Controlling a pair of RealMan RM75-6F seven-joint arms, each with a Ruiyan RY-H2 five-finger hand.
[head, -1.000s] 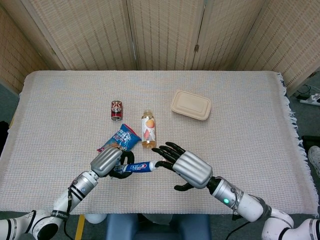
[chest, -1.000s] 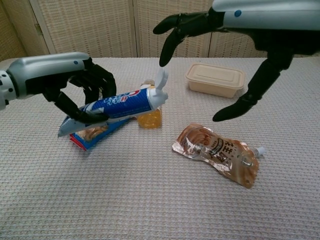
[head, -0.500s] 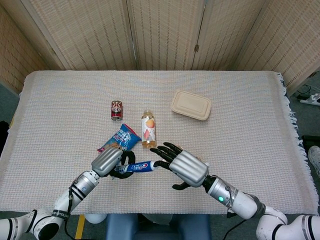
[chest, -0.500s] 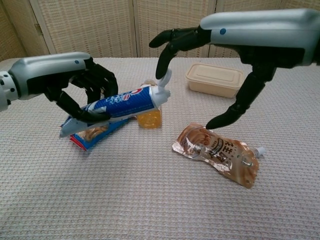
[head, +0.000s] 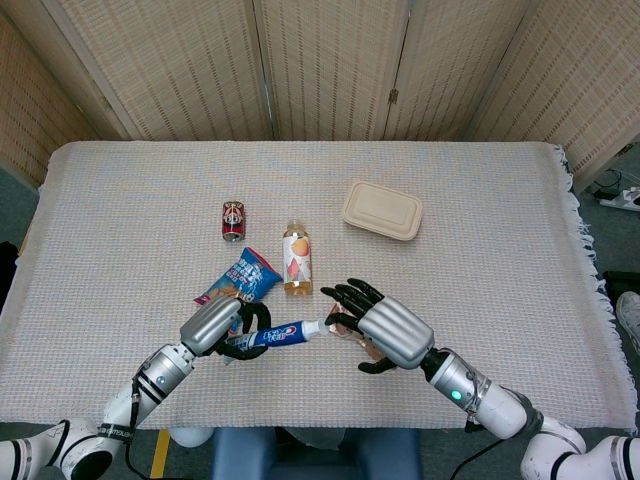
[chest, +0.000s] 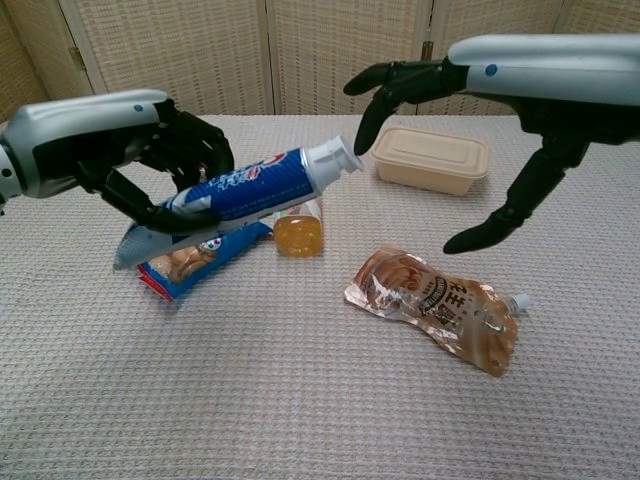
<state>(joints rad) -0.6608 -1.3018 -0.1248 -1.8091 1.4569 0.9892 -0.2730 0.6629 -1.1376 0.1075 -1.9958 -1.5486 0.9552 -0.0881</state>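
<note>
toothpaste tube (chest: 245, 186) in left hand (chest: 120, 150), right hand (chest: 470, 85) seemingly clear

This looks like a robot test room or lab staged for handling trials, not a lived-in home. A table (head: 500, 300) draped in a woven beige cloth stands before folding wicker screens (head: 330, 70) that wall off the background, and a floor power strip with cables (head: 625, 197) shows at the right edge. Unrelated goods are laid out on the cloth: a soda can (head: 233, 221), a juice bottle (head: 297, 257), a snack bag (head: 240, 277) and a lidded takeaway box (head: 382, 209).
</note>
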